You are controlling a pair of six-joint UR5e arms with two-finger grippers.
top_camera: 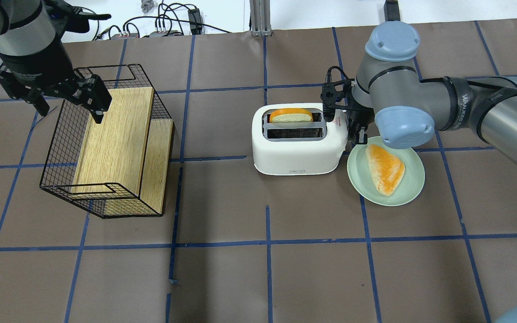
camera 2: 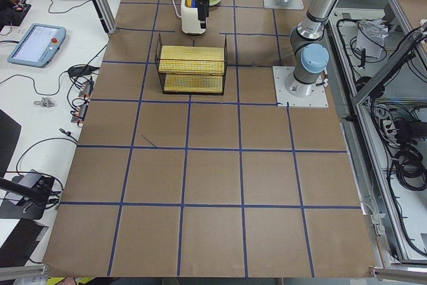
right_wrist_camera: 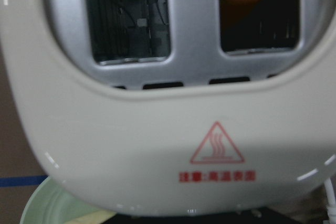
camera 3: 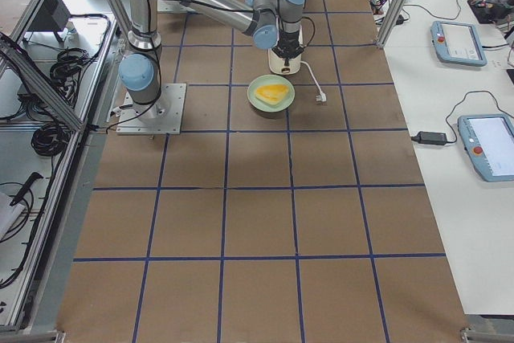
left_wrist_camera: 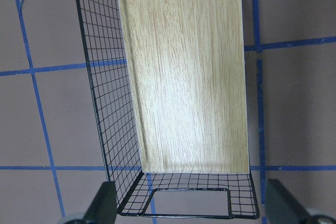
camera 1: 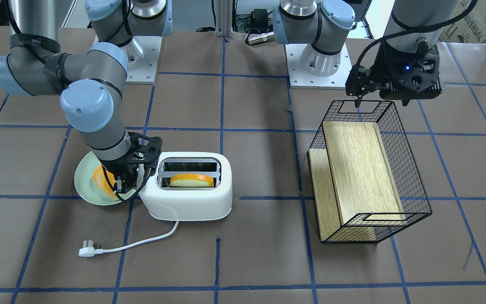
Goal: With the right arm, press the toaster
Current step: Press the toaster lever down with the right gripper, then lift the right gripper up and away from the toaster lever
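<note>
Overhead view, read from left to right across the brown table (top_camera: 267, 269) with its blue tape grid.

At the far left the left gripper (top_camera: 70, 105) hangs over the far end of a black wire basket (top_camera: 61, 148). Its fingers are spread wide and hold nothing. A stepped wooden insert (top_camera: 115, 134) lies inside the basket.

Right of centre stands the white toaster (top_camera: 299, 152), upright, with its two slots running left to right. A slice of bread (top_camera: 291, 115) sits in the slot farther from the robot; the nearer slot is bare. The toaster's white cord (camera 1: 150, 238) trails away on the side far from the robot and ends in an unplugged plug (camera 1: 87, 252) lying on the table.

The right arm (top_camera: 420, 103) reaches in from the right. The right gripper (top_camera: 358, 134) points down at the toaster's right end, between the toaster and a pale green plate (top_camera: 409, 190). Its fingers are largely hidden, so whether they are together or apart, and whether they touch the toaster, cannot be told. Its wrist camera looks onto that end, where a red warning triangle (right_wrist_camera: 217, 144) is printed.

The plate lies just beside the toaster, with a second slice (top_camera: 386, 168) on it.
</note>
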